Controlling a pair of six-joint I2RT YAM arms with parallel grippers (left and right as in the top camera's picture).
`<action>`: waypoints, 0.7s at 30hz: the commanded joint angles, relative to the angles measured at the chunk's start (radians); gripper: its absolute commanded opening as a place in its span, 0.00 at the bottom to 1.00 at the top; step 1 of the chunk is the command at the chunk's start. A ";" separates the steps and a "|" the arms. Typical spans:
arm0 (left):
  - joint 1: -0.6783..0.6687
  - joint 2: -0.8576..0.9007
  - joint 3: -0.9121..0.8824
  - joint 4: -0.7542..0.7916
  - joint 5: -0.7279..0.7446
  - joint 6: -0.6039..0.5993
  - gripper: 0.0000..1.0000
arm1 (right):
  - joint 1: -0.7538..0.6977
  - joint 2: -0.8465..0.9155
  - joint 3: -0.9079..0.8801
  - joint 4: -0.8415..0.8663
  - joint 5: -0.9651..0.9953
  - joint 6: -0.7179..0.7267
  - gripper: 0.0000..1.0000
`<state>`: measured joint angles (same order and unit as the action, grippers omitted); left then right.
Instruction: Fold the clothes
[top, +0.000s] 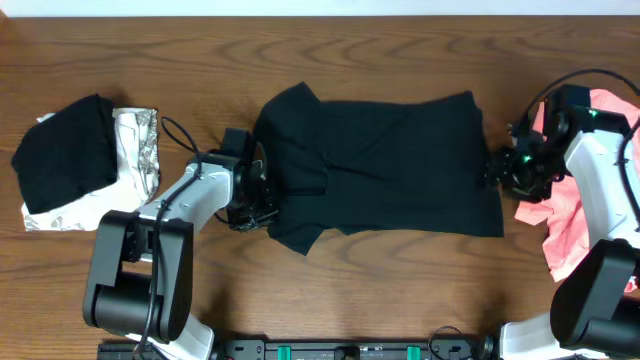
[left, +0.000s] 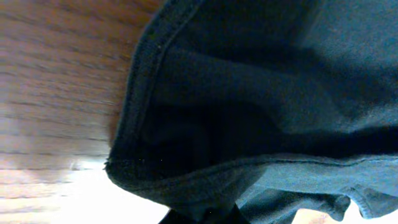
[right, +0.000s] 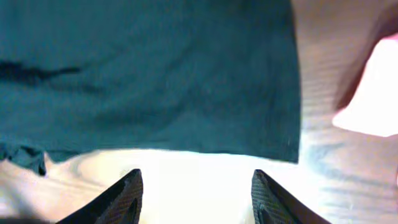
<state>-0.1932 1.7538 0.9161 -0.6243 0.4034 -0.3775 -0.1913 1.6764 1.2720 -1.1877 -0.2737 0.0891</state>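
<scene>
The black T-shirt (top: 390, 165) lies spread out in the middle of the table (top: 400, 300), turned sideways. Its sleeves point toward the left edge and its straight bottom hem faces the right edge. One sleeve sticks out toward the far left and the other toward the near left, and a loose fold runs across the cloth between them. The left gripper (top: 260, 205) sits at the shirt's left side by the near sleeve, clamped shut on the shirt's stitched edge. In the left wrist view bunched dark cloth fills about the right two-thirds, with the seam curving down to the fingertips. The right gripper (right: 196, 177) is at the shirt's right hem, raised above the table. Its two fingers (right: 127, 199) stand apart with bare wood between them, and the hem lies just beyond the tips, not between them. Near the left edge a second black garment (top: 65, 150) rests on a white-grey patterned garment (top: 138, 150), well apart from the shirt. A salmon-pink garment (top: 572, 215) lies crumpled by the right edge, partly under the right arm.
</scene>
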 joint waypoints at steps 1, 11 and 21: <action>0.004 0.002 0.005 -0.027 -0.052 0.021 0.06 | 0.009 -0.003 -0.027 -0.002 0.000 -0.017 0.55; 0.004 0.002 0.004 -0.183 -0.050 0.044 0.06 | 0.019 -0.003 -0.149 0.160 -0.032 -0.016 0.22; 0.004 0.002 0.004 -0.155 -0.050 0.043 0.07 | 0.080 -0.002 -0.154 0.708 -0.158 0.045 0.01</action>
<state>-0.1932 1.7538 0.9188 -0.7799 0.3664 -0.3462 -0.1303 1.6779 1.1133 -0.5331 -0.3870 0.0986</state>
